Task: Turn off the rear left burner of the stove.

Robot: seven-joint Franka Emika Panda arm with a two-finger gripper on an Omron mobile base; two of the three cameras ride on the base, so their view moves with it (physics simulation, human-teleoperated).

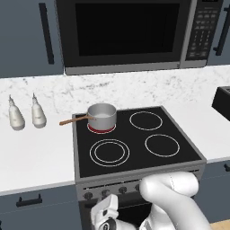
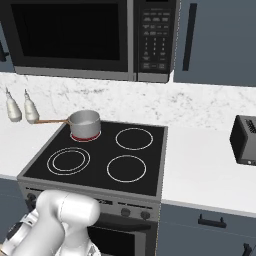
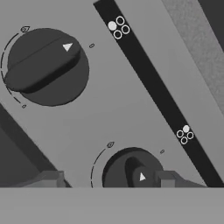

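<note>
The stove point(image 1: 134, 134) is the landmark: a black glass-top range set into the white counter point(image 1: 36, 157), below the microwave point(image 1: 130, 33), with a grey steel front panel point(image 3: 131, 96) carrying a row of small dark knobs. On its cooktop the rear left burner point(image 1: 100, 129) glows red at the back left corner, and a small steel saucepan point(image 1: 102, 116) with a wooden handle stands on it, the handle reaching out past the stove's left edge toward two bottles point(image 1: 27, 114). A toaster point(image 2: 245, 140) sits well to the stove's right. The arm bends low in front of the stove, its hand down at the panel's left end. In the hand view the gripper point(image 3: 107, 179) faces the panel closely, with two knobs ahead. The nearer knob point(image 3: 133, 173) lies between the fingertips point(image 3: 50, 178), closer to the right one, and its ridge looks end-on or short from here. The farther knob point(image 3: 46, 65) lies further along the panel, its long grip bar slanting across the view. The fingers stand apart, grasping nothing, one on each side of the nearer knob. A black strip point(image 3: 153, 87) of burner icons runs along the panel beside the knobs. Which icon belongs to which knob I cannot tell for certain. Judging by position, the next move is to close on the right knob and turn it; there is free panel all round it.
</note>
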